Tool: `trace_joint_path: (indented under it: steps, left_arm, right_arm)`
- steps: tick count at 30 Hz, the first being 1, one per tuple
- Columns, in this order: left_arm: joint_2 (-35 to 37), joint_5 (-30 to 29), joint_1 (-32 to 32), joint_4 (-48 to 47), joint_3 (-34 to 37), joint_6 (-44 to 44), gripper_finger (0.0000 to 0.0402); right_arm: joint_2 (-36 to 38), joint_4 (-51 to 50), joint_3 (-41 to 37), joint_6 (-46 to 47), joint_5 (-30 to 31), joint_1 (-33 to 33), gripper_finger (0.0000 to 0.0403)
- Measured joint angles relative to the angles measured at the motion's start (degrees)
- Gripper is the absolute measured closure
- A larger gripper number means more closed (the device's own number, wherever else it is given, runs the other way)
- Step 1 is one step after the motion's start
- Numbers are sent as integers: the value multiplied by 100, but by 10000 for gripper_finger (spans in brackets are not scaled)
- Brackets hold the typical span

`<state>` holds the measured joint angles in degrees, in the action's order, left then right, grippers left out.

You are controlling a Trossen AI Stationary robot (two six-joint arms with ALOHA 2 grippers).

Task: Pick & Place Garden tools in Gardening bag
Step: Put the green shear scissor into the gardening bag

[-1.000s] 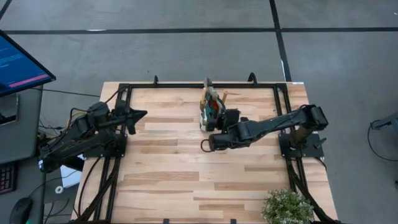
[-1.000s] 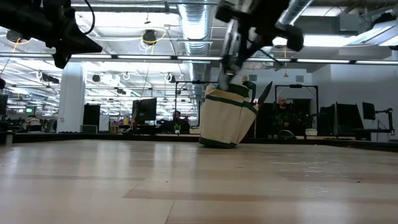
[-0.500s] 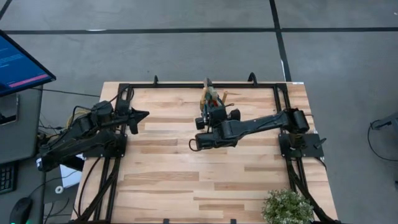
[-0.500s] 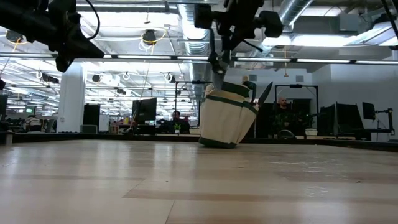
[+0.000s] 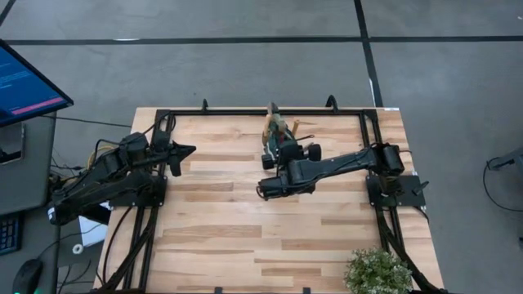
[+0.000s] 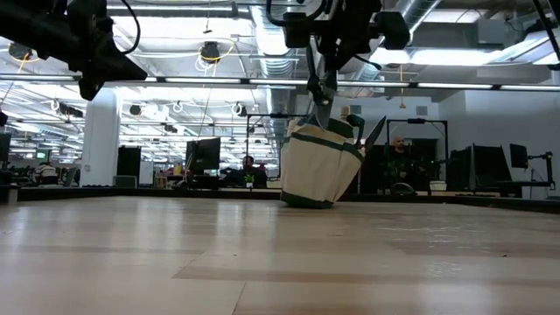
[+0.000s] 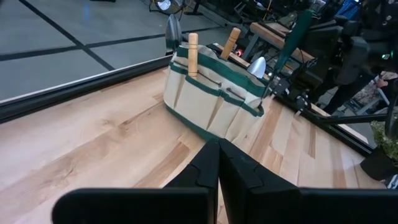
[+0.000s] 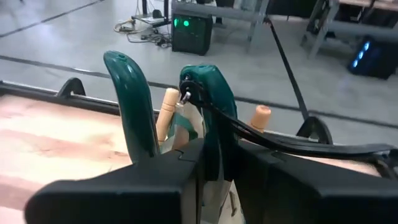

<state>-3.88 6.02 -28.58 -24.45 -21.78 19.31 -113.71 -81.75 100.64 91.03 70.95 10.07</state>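
The gardening bag [image 5: 275,129] [image 6: 317,166] [image 7: 211,93], beige with green trim, stands on its base near the table's far edge. Wooden tool handles [image 7: 193,50] [image 8: 166,109] and a silver blade [image 7: 257,65] stick out of it. My right gripper [image 5: 280,149] [image 6: 317,54] [image 8: 205,168] hovers over the bag's near end, shut on green-handled pruning shears [image 8: 208,99] [image 6: 318,87]. My left gripper [image 5: 186,150] [image 6: 122,66] [image 7: 217,163] is shut, holds nothing and hangs above the table's left side. My right gripper pinches the shears between its two fingers just below the two green handles [image 8: 200,144]; the fingers themselves hide the exact spot. It comes nearly level from the table's near side. The shears hang clear of the table, handles up, blades [image 6: 322,109] pointing down at the bag's top.
A potted green plant [image 5: 377,273] sits at the table's near right corner. Black frame rails [image 5: 245,112] run along the table's far edge and sides. A monitor [image 5: 24,82] stands off the table's left. Bare wood lies in the table's middle and near half.
My right gripper has rolled at the wrist and shifted a little toward the table's left, staying shut on the shears over the bag. The shears have swung from slanting to nearly upright, blades down.
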Motion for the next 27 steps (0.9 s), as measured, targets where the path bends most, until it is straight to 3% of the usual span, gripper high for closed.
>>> trace_joint_path:
  steps: [12, 21, 27]
  left_arm:
    - [0, 0, 0, 0, 0, 0, 394]
    - [0, 2, 0, 0, 0, 13, 394]
    - [0, 2, 0, 0, 2, 17, 394]
  right_arm:
    - [2, 455, -138, -458, 386, -7, 352]
    - [1, 1261, -586, -471, 255, -2, 352]
    - [2, 1616, -586, -1054, 272, -107, 352]
